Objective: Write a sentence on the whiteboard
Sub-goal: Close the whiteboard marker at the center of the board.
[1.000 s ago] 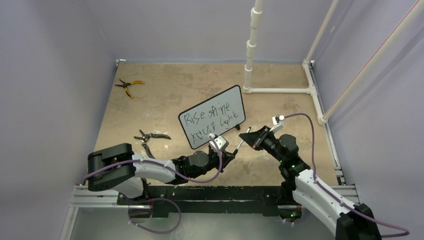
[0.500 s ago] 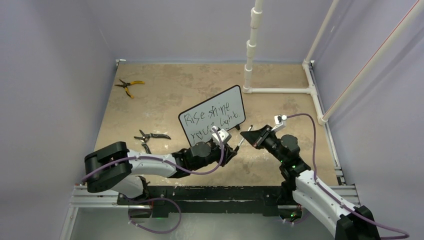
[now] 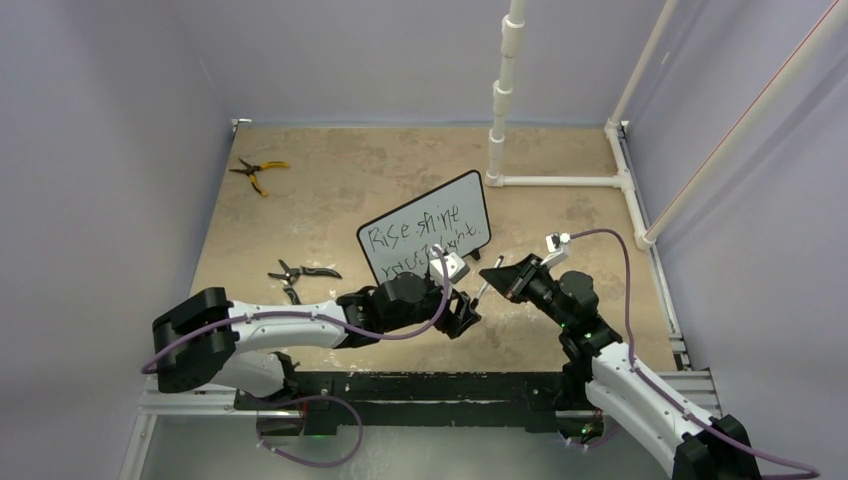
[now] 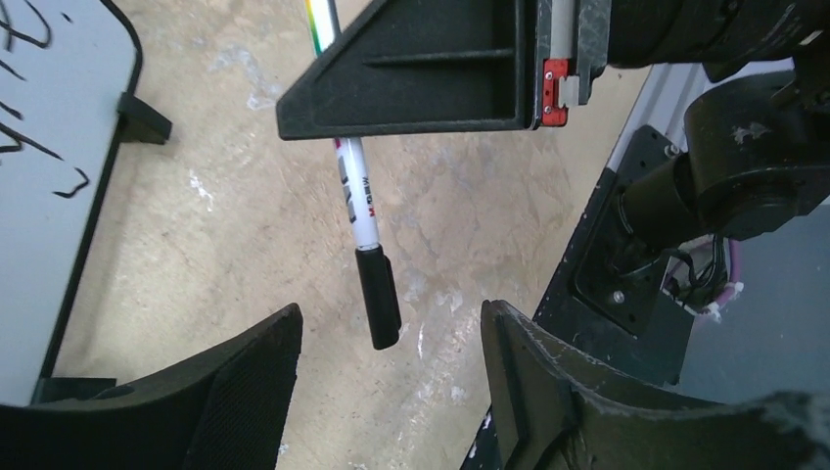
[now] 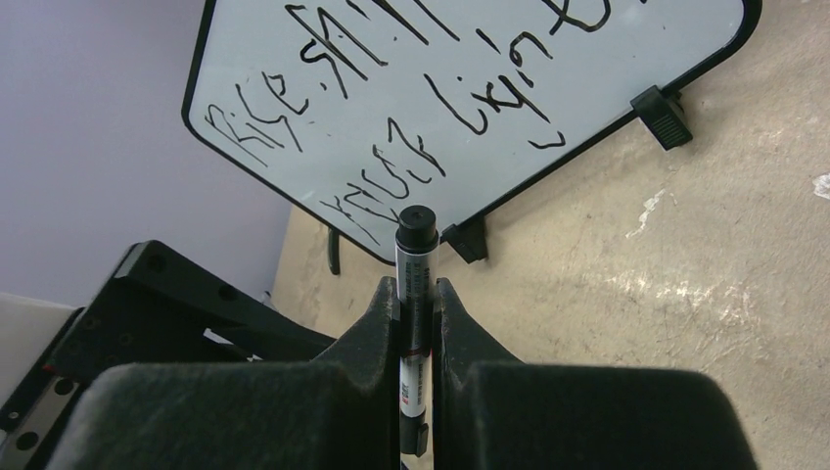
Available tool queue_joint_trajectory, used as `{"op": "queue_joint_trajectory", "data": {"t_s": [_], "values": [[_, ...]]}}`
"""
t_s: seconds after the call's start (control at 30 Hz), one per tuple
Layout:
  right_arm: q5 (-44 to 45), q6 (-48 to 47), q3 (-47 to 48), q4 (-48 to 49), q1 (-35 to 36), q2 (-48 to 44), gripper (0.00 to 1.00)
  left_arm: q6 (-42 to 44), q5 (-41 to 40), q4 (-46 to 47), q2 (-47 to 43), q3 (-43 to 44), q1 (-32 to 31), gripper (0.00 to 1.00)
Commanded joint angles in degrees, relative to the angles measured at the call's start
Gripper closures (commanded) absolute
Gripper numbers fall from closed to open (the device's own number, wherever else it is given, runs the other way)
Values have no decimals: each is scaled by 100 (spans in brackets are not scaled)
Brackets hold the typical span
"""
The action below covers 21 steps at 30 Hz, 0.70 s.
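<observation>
From my station, the whiteboard [image 3: 468, 198] stands on its small black feet [image 5: 662, 117] near the middle of the tan worktop [image 3: 340, 200], turned at a slant so its right end sits farther from the arms than its left. The sentence [image 3: 418, 230] runs across it in two slanted lines of black marker. I can read the upper line as roughly "Rise shine", while the lower one is partly covered in the top view by the left arm's wrist. The right end effector [image 5: 416, 294] is closed tight on a white marker [image 5: 415, 247], and the marker's black butt end sticks out past the fingertips and points toward the lower edge of the board without touching it. In the top view that right end effector [image 3: 498, 272] hangs just beside the board's lower right corner. The left end effector [image 4: 390, 318] has its jaws spread apart and holds nothing. In its wrist view the marker's capped end [image 4: 378, 297] hangs in the gap between the two fingers [image 4: 245, 387], and neither pad touches it. The board's edge and two feet show at the left of that view. Off to the left of the board, a pair of black-handled cutters [image 3: 303, 272] lies flat on the worktop. A pair of yellow-handled pliers [image 3: 258, 172] lies well apart, near the far left corner. A white pipe frame [image 3: 505, 95] stands at the far right.
</observation>
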Motion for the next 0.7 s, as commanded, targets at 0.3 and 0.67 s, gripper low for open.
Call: {"op": "queue_joint_trajectory", "data": {"t_s": [0.3, 0.67], "values": [[-557, -291, 118, 405, 14, -91, 100, -331, 783, -45, 632, 443, 269, 38], [-804, -482, 96, 557, 10, -147, 100, -519, 1319, 498, 880, 297, 308, 98]]}}
